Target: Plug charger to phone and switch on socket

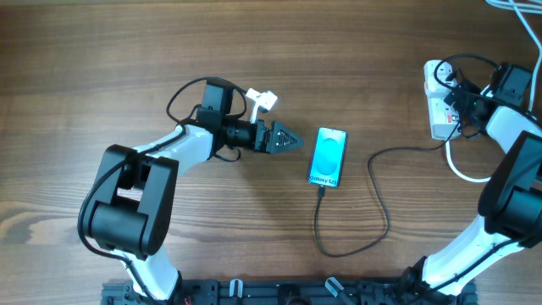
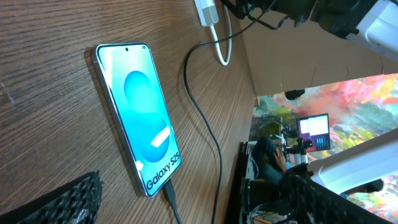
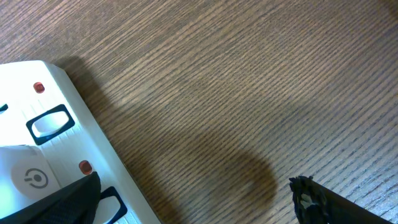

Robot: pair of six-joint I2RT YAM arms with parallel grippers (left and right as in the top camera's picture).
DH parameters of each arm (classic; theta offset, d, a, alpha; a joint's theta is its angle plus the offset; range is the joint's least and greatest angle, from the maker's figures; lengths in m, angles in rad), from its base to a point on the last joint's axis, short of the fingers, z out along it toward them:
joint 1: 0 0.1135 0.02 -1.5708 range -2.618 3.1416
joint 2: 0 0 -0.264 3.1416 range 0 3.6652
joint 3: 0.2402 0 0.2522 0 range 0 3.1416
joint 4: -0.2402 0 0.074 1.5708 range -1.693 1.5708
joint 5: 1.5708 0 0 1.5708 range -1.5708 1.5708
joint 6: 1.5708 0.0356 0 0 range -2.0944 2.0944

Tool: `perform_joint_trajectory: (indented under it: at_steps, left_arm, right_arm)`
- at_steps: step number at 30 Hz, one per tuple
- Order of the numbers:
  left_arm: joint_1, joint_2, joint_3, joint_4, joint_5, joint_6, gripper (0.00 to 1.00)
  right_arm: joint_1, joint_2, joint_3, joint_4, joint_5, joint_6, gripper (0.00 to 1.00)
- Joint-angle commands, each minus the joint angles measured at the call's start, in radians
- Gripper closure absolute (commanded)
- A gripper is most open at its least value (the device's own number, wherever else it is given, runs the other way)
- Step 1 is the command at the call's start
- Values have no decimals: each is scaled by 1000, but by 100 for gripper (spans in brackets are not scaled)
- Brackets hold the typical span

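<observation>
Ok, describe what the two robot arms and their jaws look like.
Both match: left arm and right arm have glossy white curved shells, bulky black joint housings and thin black cables looping at the wrists. The jaws are black, tapered, with gridded texture.

One phone [image 1: 328, 158], one charger cable [image 1: 318, 217], one socket strip [image 1: 437, 117], two robot arms [image 1: 165, 148] [image 1: 511, 140]

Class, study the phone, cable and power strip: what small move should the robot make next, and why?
Probably lower the open right gripper, hanging over the power strip, so one finger presses a rocker switch. The black cable's plug already looks seated in the phone, so only switching seems left; which switch serves the charger I cannot tell.
</observation>
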Motion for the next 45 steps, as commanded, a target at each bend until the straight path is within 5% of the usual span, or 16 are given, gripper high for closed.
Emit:
perform_joint_trajectory:
  at_steps: [1, 27, 34, 45]
  left_arm:
    - [0, 2, 1, 1, 1, 3, 0]
    - [0, 2, 1, 1, 1, 3, 0]
    - [0, 2, 1, 1, 1, 2, 0]
    - [0, 2, 1, 1, 1, 3, 0]
  right_arm:
    - [13, 34, -10, -51, -61, -37, 0]
    - [13, 33, -10, -207, -104, -1, 0]
    - [9, -87, -9, -337, -50, -12, 0]
    - [9, -92, -10, -216, -33, -9, 0]
